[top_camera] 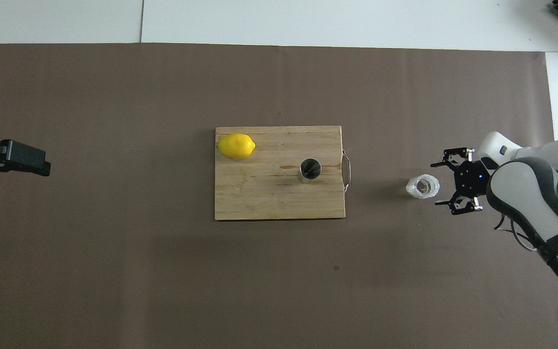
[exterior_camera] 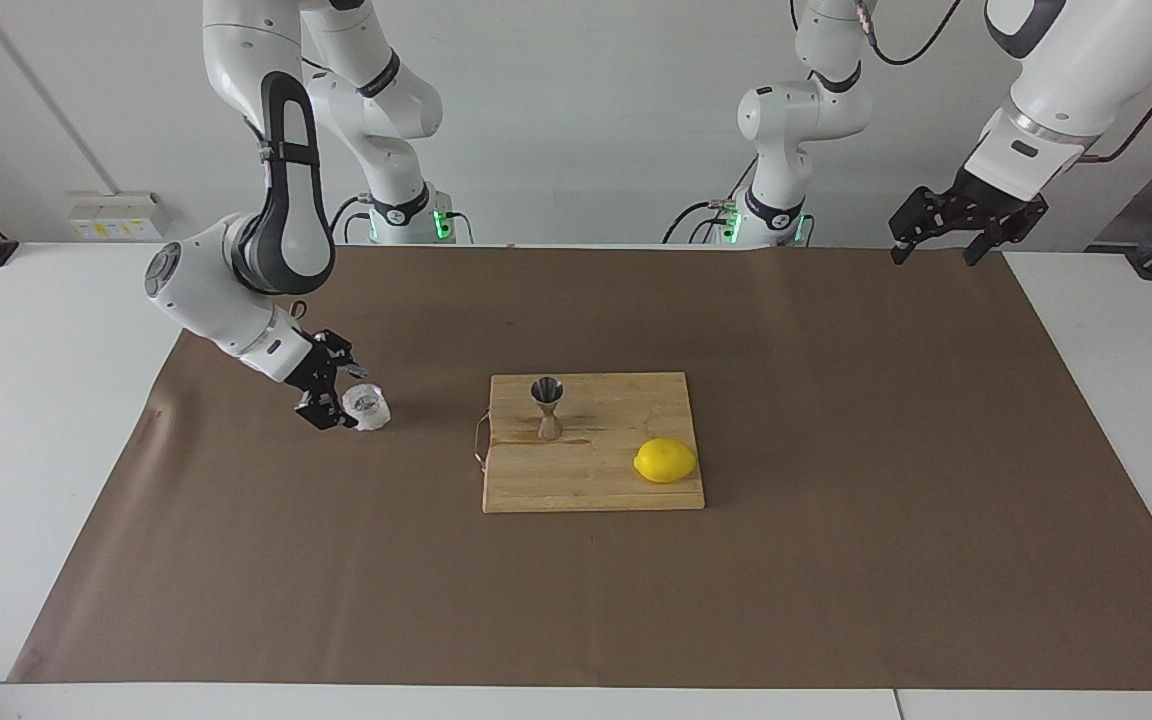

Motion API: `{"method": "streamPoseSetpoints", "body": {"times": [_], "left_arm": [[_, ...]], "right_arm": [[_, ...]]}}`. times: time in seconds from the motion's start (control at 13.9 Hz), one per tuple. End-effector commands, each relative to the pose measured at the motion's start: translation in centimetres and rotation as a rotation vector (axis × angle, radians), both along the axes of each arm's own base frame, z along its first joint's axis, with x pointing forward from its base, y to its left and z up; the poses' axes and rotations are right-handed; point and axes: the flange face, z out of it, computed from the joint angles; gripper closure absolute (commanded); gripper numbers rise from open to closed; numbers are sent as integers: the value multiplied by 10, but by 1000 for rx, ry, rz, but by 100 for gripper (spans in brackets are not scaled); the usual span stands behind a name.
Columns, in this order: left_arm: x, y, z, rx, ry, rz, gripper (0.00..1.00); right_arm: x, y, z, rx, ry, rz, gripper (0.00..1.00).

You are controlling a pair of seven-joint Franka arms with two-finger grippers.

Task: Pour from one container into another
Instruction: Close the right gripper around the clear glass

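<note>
The glass tumbler (exterior_camera: 368,406) stands upright on the brown paper of the worktop (exterior_camera: 836,560), toward the right arm's end and well apart from the cutting board (exterior_camera: 591,480). The right hand (exterior_camera: 339,394) is low beside it, fingers spread, the tumbler at the mouth of the gap and not yet gripped. The left hand (exterior_camera: 936,246) waits raised over the left arm's end, fingers apart and holding nothing.

The steel jigger (exterior_camera: 547,407) stands upright on the board, a lemon (exterior_camera: 665,461) on the same board, farther from the robots.

Assessment: the tumbler is likely light, rigid, smooth and breakable, so it may slip under a weak grip or crack under a hard one. Best taken across the side wall at mid-height, leaving the rim free for pouring. The jigger's narrow foot and waisted form suggest it tips easily.
</note>
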Motion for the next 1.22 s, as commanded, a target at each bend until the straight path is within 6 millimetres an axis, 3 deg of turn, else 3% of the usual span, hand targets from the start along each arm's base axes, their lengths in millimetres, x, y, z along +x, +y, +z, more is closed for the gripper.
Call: {"method": "streamPoseSetpoints", "body": {"times": [0.0,0.86,0.93,1.0,1.08,1.15], "left_arm": [[-8,0,1,-6,9,12,0],[-8,1,1,-6,9,13,0],[-8,1,1,-6,9,15,0],[-8,0,1,-6,9,12,0],[-8,1,1,-6,9,13,0],[-8,1,1,-6,9,13,0]], "right_arm": [[-2,-2,-24,29,-20,5,0],[-7,2,-34,88,-32,-20,0],[-7,3,-34,86,-34,-19,23],[-6,7,-34,85,-35,-12,39],[-7,7,-34,85,-34,-12,52],[-6,7,-33,86,-36,-12,58]]}}
